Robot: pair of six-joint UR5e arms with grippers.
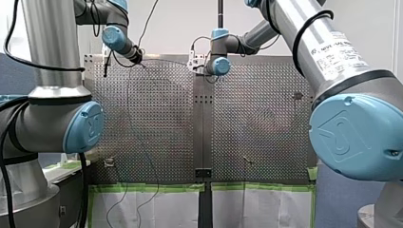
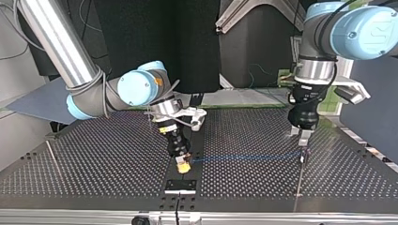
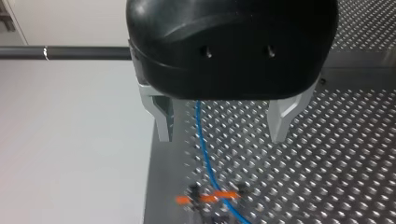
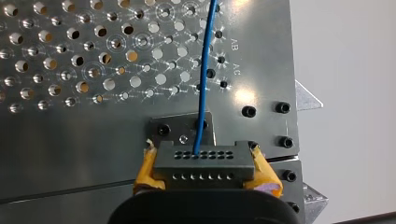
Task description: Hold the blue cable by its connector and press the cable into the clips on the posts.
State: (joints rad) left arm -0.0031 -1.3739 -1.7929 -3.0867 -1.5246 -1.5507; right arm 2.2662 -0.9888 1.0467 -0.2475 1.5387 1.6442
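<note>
A thin blue cable [image 2: 244, 157] runs across the perforated table [image 2: 103, 159] between the two grippers. My right gripper [image 2: 182, 164], at the top view's left, is shut on the cable's grey connector [image 4: 201, 165], with a yellow pad [image 4: 145, 168] on each side. From the connector the blue cable [image 4: 205, 70] leads straight ahead. My left gripper [image 3: 223, 135] hangs open above the table, and the blue cable [image 3: 203, 144] passes under the gap between its metal fingers [image 3: 163, 121]. Just ahead of it the cable crosses an orange clip [image 3: 210, 197] on a dark post.
A small black plate [image 2: 180, 185] lies near the table's front edge in the top view, below my right gripper. Small posts [image 1: 247, 160] stand on either side of the plate in the front view. My left gripper works close to the table's edge [image 3: 154, 186].
</note>
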